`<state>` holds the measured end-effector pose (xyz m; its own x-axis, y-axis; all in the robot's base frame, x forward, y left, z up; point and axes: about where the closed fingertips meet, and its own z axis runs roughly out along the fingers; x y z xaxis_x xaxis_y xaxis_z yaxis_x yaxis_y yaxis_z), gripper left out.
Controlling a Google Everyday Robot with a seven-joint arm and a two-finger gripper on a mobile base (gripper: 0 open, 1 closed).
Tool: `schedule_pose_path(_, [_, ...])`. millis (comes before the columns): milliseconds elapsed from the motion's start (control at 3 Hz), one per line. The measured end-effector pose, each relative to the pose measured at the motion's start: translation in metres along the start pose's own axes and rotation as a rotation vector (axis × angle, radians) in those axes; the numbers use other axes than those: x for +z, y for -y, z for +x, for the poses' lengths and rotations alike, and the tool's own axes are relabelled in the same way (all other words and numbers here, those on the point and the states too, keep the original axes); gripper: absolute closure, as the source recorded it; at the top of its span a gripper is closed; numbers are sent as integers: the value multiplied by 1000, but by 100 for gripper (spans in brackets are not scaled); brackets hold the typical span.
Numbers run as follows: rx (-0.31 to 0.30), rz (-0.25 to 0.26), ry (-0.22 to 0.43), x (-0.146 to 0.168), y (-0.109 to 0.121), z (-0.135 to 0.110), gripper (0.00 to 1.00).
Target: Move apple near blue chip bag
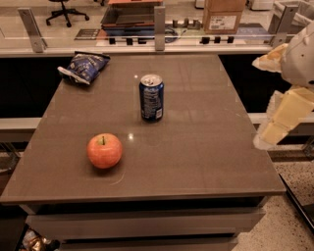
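The orange-red apple (104,150) with a short green stem sits on the brown table (206,147), front left. The dark blue chip bag (84,66) lies at the table's far left corner, well behind the apple. My gripper (278,120) hangs off the table's right edge, pale yellow and white, far from the apple and the bag. It holds nothing that I can see.
A blue soda can (151,97) with a silver top stands upright mid-table, between the apple and the far edge. A glass partition with metal posts (159,22) runs behind the table. A cardboard box (223,14) sits beyond it.
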<state>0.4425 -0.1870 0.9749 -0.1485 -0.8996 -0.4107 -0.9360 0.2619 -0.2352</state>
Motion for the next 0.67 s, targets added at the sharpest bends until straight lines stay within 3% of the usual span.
schedule_pose_path(333, [19, -9, 174, 16, -15, -35, 0])
schedule_pose_path(667, [29, 0, 300, 32, -34, -69, 0])
